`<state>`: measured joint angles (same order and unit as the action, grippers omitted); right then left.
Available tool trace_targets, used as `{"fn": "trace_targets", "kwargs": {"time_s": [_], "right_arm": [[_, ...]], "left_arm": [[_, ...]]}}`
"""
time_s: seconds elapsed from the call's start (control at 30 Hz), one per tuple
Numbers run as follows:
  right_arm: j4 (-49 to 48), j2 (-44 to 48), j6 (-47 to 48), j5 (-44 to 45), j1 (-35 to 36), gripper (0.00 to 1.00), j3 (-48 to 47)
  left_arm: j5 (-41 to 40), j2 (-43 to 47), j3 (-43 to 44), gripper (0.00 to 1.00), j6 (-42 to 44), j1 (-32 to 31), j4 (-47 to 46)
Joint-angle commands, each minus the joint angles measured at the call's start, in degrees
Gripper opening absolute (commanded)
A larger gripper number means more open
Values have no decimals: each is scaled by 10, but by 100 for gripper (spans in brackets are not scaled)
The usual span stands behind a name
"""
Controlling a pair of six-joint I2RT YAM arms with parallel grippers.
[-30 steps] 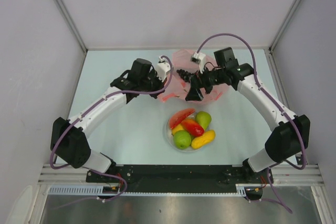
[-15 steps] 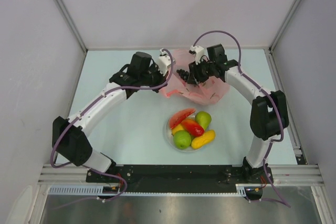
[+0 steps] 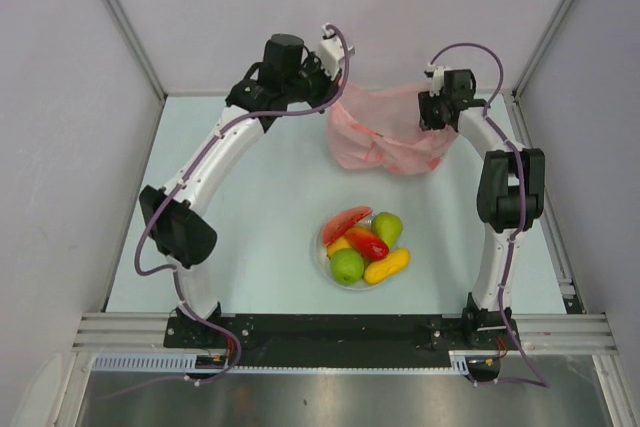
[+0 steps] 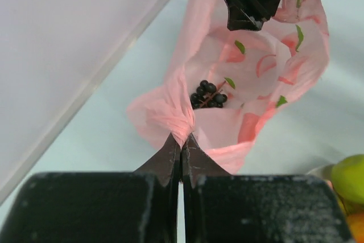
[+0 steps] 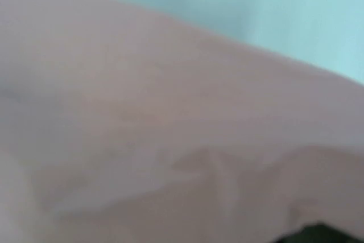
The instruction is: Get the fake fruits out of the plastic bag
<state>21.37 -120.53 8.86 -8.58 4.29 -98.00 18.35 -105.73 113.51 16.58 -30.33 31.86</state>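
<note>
The pink plastic bag [image 3: 385,139] hangs stretched between my two grippers, lifted at the back of the table. My left gripper [image 3: 338,87] is shut on its left rim, the plastic bunched between the fingertips [image 4: 182,139]. My right gripper [image 3: 432,115] is part open at the opposite rim [image 4: 250,4]. Inside the open plastic bag [image 4: 256,83] lies a dark purple grape bunch [image 4: 209,95]. Pink plastic [image 5: 170,112] fills the right wrist view and hides that gripper's fingers. Other fake fruits lie on the white plate [image 3: 318,252]: a watermelon slice [image 3: 346,219], a green apple [image 3: 347,265] and an orange-yellow oblong one [image 3: 387,265].
The plate of fruit sits in front of the bag, between the two arms. Grey walls close off the table's left, right and back sides. The green apple's edge [image 4: 350,177] shows at the lower right of the left wrist view.
My left arm has risen, my right arm has come down and both have swung back, pulling the bag up and spreading it wide. My right gripper came out of the bag's mouth and partly closed at its right rim.
</note>
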Motion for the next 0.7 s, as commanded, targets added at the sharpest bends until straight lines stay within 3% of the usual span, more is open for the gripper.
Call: {"fn": "trace_targets", "kwargs": {"time_s": [0.0, 0.1, 0.27, 0.33, 0.43, 0.67], "right_arm": [[-76, 42, 32, 85, 28, 51, -49], [-88, 92, 42, 115, 25, 54, 7], [-67, 230, 35, 53, 23, 55, 227], [-62, 262, 42, 33, 31, 64, 290], [-42, 287, 63, -39, 36, 73, 330], [-37, 275, 121, -84, 79, 71, 284]], "left_arm": [[35, 11, 53, 0, 9, 11, -8], [93, 64, -4, 0, 13, 11, -35], [117, 170, -249, 0, 49, -2, -71], [130, 191, -318, 0, 41, -10, -57], [128, 200, -368, 0, -10, -20, -74], [121, 179, -330, 0, -2, -20, -64]]}}
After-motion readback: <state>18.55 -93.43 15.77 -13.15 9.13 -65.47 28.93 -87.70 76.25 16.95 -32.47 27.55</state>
